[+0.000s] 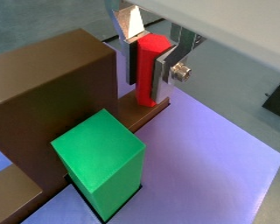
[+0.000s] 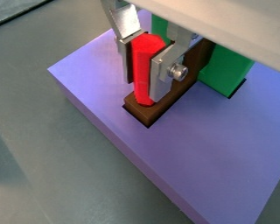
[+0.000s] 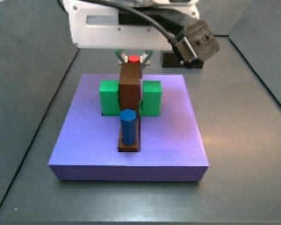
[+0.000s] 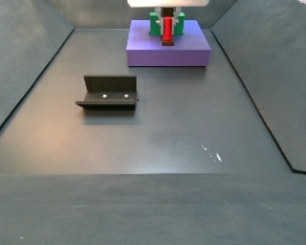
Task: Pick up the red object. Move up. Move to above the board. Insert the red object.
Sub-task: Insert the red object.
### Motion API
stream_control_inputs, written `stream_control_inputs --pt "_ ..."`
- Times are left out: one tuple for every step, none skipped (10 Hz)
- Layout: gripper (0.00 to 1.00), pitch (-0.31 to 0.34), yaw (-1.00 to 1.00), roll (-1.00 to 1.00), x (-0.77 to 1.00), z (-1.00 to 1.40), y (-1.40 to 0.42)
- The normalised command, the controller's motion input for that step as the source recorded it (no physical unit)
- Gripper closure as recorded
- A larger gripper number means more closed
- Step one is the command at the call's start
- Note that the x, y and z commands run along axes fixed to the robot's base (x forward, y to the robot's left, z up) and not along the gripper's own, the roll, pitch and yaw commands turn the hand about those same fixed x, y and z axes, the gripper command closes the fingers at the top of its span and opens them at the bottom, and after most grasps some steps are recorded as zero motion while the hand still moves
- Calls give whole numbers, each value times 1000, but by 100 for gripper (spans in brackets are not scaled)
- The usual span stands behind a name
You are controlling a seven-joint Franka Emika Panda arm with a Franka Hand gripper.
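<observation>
You see the thin bright-red stick (image 1: 150,70) upright, its lower end in the brown strip (image 2: 152,110) on the lavender square board (image 2: 189,153), near the board's far edge in a side view (image 3: 133,59). The two-finger gripper (image 2: 152,63) clamps its silver plates against the stick. A green block (image 1: 99,157), brown block (image 1: 49,87) and blue cylindrical peg (image 3: 127,127) share the board. The dark L-shaped fixture (image 4: 108,92) stands well apart on the floor.

Thin, straight bright-red stick (image 1: 147,70): upright, clamped between the silver finger plates of the gripper (image 1: 146,63), its lower end meeting a brown base strip on the board.

Large flat lavender-purple square slab board (image 2: 201,162): lying level on the dark floor.
</observation>
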Motion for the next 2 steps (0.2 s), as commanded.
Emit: stream_control_inputs --pt "100 0 -43 31 31 -354 0" --pt "100 0 0 0 0 0 0"
